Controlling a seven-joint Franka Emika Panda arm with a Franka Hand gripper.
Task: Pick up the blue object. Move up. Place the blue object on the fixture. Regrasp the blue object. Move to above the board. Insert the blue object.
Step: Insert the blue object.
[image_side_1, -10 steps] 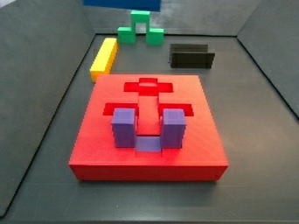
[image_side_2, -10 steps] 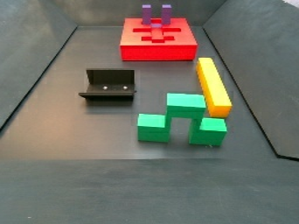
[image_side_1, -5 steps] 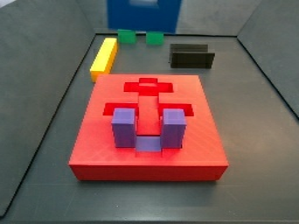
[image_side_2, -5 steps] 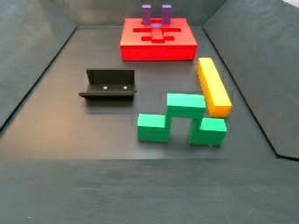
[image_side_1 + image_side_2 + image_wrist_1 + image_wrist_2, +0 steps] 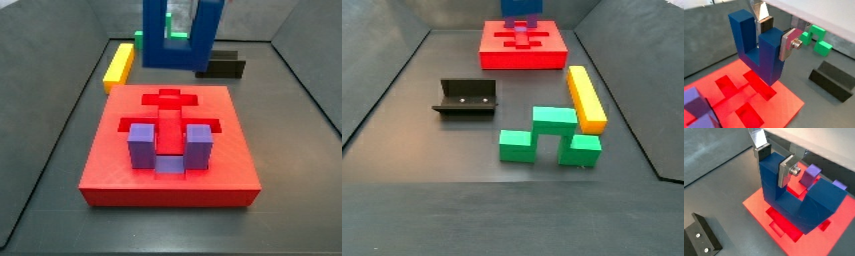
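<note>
The gripper [image 5: 776,35] is shut on one prong of the dark-blue U-shaped blue object [image 5: 763,55], which hangs bridge down with its prongs up. Both wrist views show this grip [image 5: 775,162]. The blue object [image 5: 791,198] hangs above the red board [image 5: 784,102], apart from it, near the cross recess. In a side view the blue object [image 5: 183,55] is over the board's [image 5: 120,170] far end, and the gripper is out of frame above. The black fixture [image 5: 466,98] stands empty on the floor, also seen in a wrist view [image 5: 832,80].
A purple U-shaped block [image 5: 170,145] sits in the board's near recess, also seen in a wrist view [image 5: 812,174]. A yellow bar [image 5: 585,97] and a green block [image 5: 549,135] lie on the floor beyond the board. Grey walls enclose the floor.
The blue object has come from the far edge of the side view toward the board and now hangs over its far end. Nothing else has moved.
</note>
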